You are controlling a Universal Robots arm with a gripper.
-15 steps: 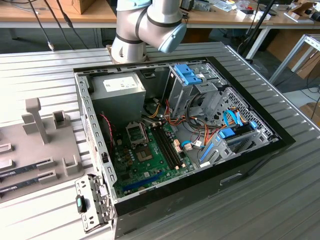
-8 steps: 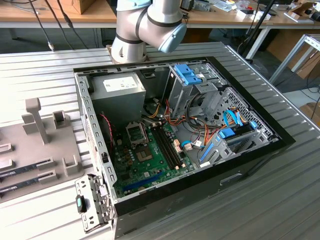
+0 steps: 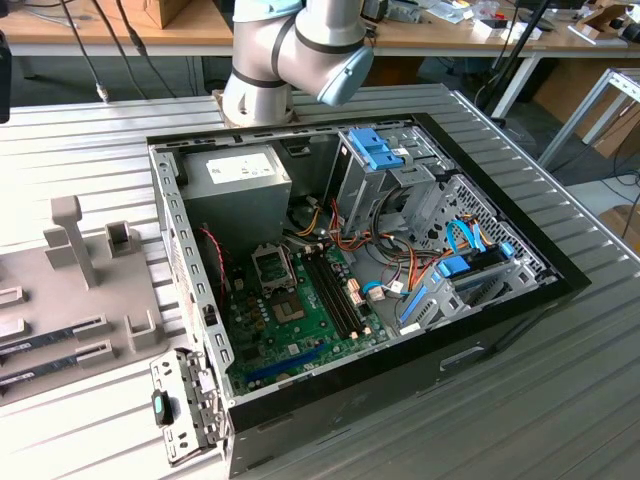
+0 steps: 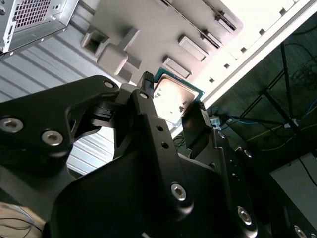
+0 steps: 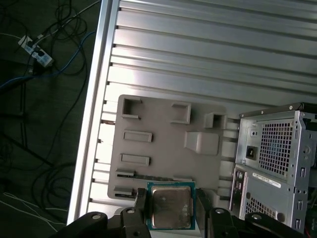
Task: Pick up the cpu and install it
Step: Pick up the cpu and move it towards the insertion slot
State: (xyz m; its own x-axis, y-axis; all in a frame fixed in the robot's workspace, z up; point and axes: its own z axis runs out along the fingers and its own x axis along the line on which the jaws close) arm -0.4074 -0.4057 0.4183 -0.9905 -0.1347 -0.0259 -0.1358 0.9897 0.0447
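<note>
1. Fingers (image 5: 140, 210) are pinching the cpu (image 5: 171, 207) by two opposite edges, one on each side. Its metal lid faces the camera in both wrist views. So the gripper (image 5: 171, 212) has it, hanging over the grey tray (image 5: 163, 124), outside the computer case (image 5: 272, 148).
2. Biggest thing around is the slatted metal table (image 3: 560, 400). In the first wrist view its edge runs just past the tray, with cables on the floor beyond, so I wouldn't drift that way.
3. The case lies open on its side. With its tall walls, the power supply box (image 3: 235, 180) and the drive cages around the green board (image 3: 300, 330), I reckon the only real room is straight above.
4. The tray has posts and slots sticking up under the cpu, so height matters here.
5. The metal-framed socket (image 3: 272, 265) sits near the memory slots (image 3: 335, 290) and looks empty. My take for the carry: hold the cpu flat, don't let it tilt or slip, and keep its corners square to that frame.
</note>
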